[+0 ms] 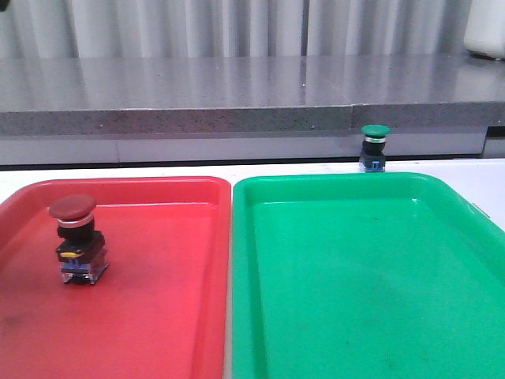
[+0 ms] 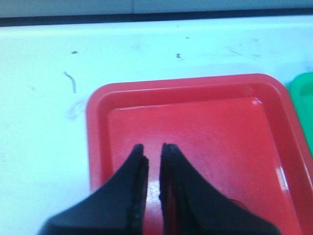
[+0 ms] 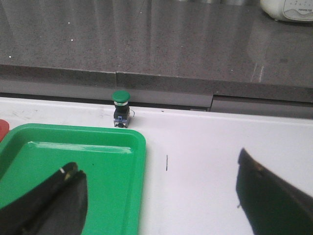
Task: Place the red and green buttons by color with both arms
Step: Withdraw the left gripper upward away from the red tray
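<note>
Green button [image 3: 121, 108] stands upright on the white table just behind the green tray [image 3: 73, 161]; red button [image 1: 76, 239] is inside the red tray [image 1: 158, 316]. Left gripper [image 2: 152, 149] is nearly closed and empty, right gripper [image 3: 161, 196] spread wide. Buttons look small, stiff and light; I would grasp the blocky base, because the smooth cap may slip.

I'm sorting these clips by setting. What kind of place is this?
Probably a lab or test bench, not a home: a plain white table with a red tray and a green tray for sorting, industrial push-buttons, and a grey stone-look ledge behind.
</note>
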Motion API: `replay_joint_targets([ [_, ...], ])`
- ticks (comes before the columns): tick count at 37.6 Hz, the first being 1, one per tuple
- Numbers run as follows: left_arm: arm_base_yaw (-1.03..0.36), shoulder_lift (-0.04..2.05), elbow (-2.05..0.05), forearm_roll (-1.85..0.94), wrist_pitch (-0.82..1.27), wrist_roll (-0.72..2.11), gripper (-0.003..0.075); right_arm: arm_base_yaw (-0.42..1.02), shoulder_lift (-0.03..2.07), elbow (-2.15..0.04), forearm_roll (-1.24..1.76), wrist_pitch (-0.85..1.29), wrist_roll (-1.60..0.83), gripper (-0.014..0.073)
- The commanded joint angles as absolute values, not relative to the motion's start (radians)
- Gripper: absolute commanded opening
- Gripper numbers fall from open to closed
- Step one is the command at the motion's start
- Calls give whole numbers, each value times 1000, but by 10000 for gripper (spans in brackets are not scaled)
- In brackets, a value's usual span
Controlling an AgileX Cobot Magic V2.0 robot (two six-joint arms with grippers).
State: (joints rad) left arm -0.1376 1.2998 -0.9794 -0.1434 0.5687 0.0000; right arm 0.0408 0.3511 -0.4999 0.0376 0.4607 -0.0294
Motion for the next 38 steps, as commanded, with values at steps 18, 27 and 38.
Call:
replay_joint_targets([
  [18,-118,682,-550,-154,273,15,-20,33,367,-532,42,388,-29,634],
  [27,-118,391,-422,-154,240,17,-20,33,367,-532,42,388,-29,634],
  [38,-118,187,-376,-156,238,17,-20,33,367,-532,42,388,-29,634],
])
